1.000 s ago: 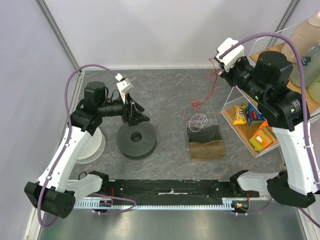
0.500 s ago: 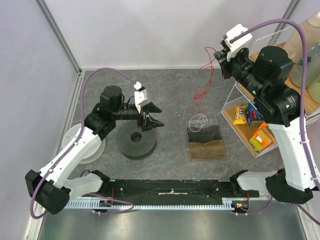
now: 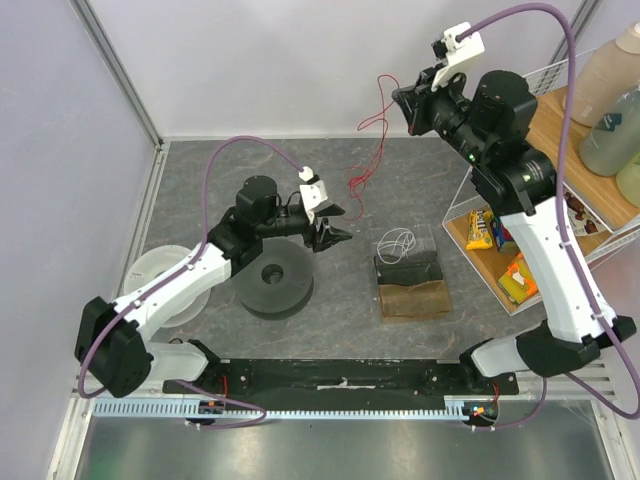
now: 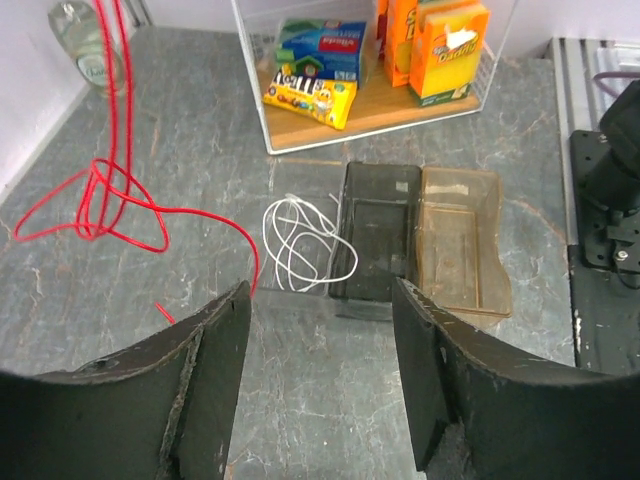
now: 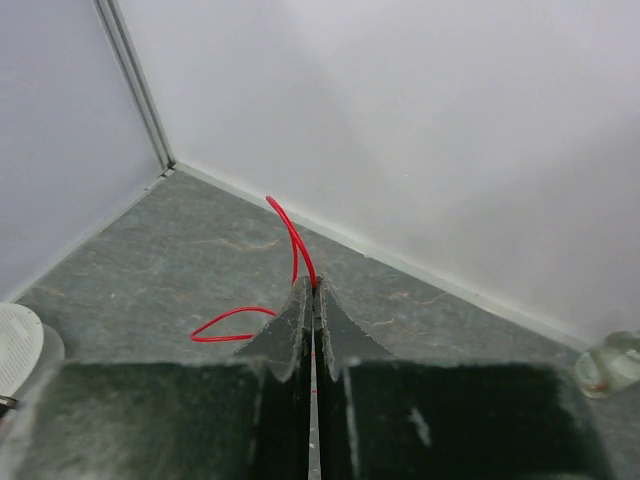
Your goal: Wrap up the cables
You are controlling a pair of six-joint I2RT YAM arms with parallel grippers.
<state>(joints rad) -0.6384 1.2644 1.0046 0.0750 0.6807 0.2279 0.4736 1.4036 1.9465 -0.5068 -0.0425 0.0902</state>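
Right gripper (image 5: 313, 292) pinched tight on thin curly red wire (image 4: 102, 190), lifted higher and leftward since a second ago, wire hanging down over grey marbled table (image 4: 70, 310) near loose white cord (image 3: 398, 242) and dark plastic tray (image 4: 380, 240); left gripper (image 4: 320, 295) agape, advanced past black round spool (image 3: 273, 280).

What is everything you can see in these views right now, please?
red wire: one, red, hanging from the right hand
dark tray: one, black, right of centre
brown tray: one, brown, against the dark tray
white cable: one, white, coiled beside the dark tray
spool: one, black, left of the trays
snack box: one, clear, right edge
left hand: one, black, open, near the wire's lower end
right hand: one, black, raised, shut on the wire
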